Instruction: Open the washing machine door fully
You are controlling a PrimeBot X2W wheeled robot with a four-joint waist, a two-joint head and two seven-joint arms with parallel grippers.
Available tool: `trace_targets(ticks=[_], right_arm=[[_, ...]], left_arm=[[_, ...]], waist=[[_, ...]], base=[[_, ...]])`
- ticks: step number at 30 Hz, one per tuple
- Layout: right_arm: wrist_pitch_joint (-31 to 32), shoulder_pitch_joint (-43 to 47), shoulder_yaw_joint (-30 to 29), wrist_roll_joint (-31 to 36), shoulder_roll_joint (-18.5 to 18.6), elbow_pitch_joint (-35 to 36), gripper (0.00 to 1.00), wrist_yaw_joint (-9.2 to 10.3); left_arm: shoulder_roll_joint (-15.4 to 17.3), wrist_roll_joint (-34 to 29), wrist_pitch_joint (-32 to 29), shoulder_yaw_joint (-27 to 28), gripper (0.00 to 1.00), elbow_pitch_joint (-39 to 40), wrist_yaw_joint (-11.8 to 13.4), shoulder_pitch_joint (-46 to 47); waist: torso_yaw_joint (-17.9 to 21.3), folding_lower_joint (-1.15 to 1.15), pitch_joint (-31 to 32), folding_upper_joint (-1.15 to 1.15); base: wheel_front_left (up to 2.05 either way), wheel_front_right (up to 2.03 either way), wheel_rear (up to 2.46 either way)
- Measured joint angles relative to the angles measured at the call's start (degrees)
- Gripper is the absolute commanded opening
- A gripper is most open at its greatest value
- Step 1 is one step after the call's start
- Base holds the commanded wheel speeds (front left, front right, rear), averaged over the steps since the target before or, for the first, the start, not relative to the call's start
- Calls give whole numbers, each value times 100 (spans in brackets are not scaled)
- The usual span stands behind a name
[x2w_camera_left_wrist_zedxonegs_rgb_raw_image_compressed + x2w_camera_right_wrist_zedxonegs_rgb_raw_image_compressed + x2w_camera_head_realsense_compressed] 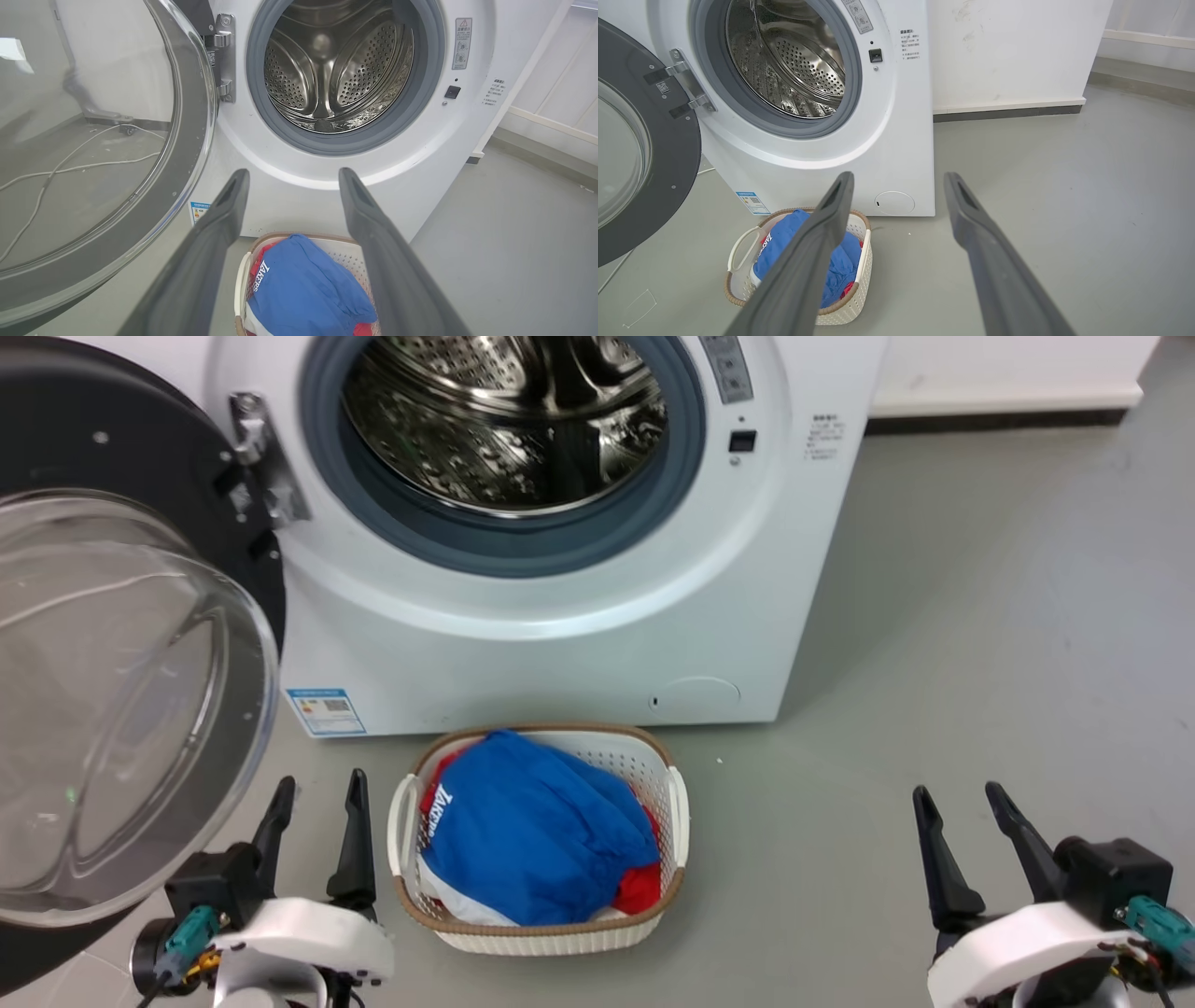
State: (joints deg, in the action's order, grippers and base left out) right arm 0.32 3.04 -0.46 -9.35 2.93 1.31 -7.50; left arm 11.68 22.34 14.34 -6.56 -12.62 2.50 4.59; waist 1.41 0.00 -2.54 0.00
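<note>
Bright, even light, soft shadows. Highlights glint on the perforated steel drum. Pale reflections veil the clear bulging glass bowl of the round black door at frame left. Wrist views bow straight lines near their edges.

"LAKERS" in white on the blue garment, washing machine stickers illegible

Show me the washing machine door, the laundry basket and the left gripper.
washing machine door [112, 709]: head view, on its glass bowl.
laundry basket [541, 943]: head view, on its white front wall.
left gripper [320, 784]: head view, midway between its fingertips.
</note>
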Motion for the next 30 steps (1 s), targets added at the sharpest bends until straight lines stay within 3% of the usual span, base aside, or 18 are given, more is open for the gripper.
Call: trace_targets(ticks=[9,30], right_arm=[[-235,-259,138,127,-1,-104,100,0],[-411,-373,278,179,10,-207,100,0]], left_arm=[[55,-70,40,32,100,-148,8,143],[37,-64,46,-70,100,-59,-8,-55]], waist=[[229,0,-235,0],[191,0,-193,0]], base=[[0,0,0],[0,0,0]])
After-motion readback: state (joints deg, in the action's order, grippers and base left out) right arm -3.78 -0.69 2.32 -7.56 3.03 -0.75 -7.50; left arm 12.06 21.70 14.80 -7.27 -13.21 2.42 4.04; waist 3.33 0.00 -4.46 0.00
